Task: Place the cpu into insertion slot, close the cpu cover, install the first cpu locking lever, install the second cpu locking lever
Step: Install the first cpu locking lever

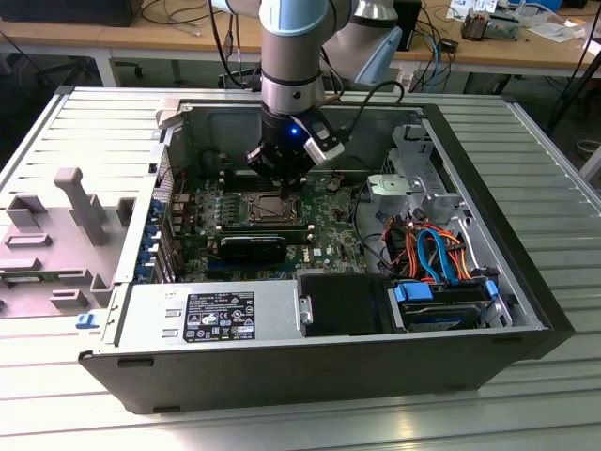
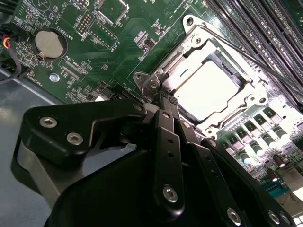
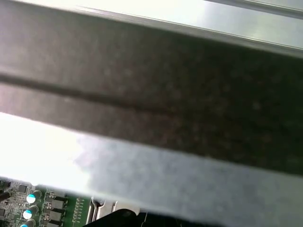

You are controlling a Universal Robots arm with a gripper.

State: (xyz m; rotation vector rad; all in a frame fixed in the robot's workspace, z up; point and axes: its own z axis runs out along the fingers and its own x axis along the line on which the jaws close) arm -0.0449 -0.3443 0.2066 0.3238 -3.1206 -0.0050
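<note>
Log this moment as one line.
gripper: shut, tips at corner of cpu cover | cpu: in insertion slot | cpu cover: down over cpu

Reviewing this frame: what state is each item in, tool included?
the cpu, seated in its socket.
the insertion slot, filled.
the cpu cover, closed flat over the cpu.
the tool, shut, tips at the socket's corner.
computer case, open, side panel off.

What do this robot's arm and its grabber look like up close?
The arm is a silver-grey tube with pale blue joint caps. A black cable loops beside it. The gripper is matte black with a small blue light; in the second wrist view its fingers are jointed black bars studded with silver screws.
</note>
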